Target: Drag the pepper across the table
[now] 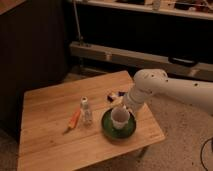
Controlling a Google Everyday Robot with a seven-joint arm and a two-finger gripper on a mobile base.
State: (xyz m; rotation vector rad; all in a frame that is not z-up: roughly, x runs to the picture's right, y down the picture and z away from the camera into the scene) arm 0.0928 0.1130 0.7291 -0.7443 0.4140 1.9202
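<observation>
The orange pepper (75, 119) lies on the light-wood table (50, 145), left of centre, slanting with its narrow end toward the front left. A small white shaker bottle (86, 110) stands just right of it. My gripper (120, 104) is at the end of the white arm (155, 86) that reaches in from the right. It hangs over the right part of the table, just above a white cup (120, 119) on a green plate (118, 131). It is well to the right of the pepper and apart from it.
A small red and blue object (115, 94) lies on the table behind the gripper. Dark cabinets and a low ledge (125, 56) run along the back. Speckled floor (185, 145) lies to the right of the table.
</observation>
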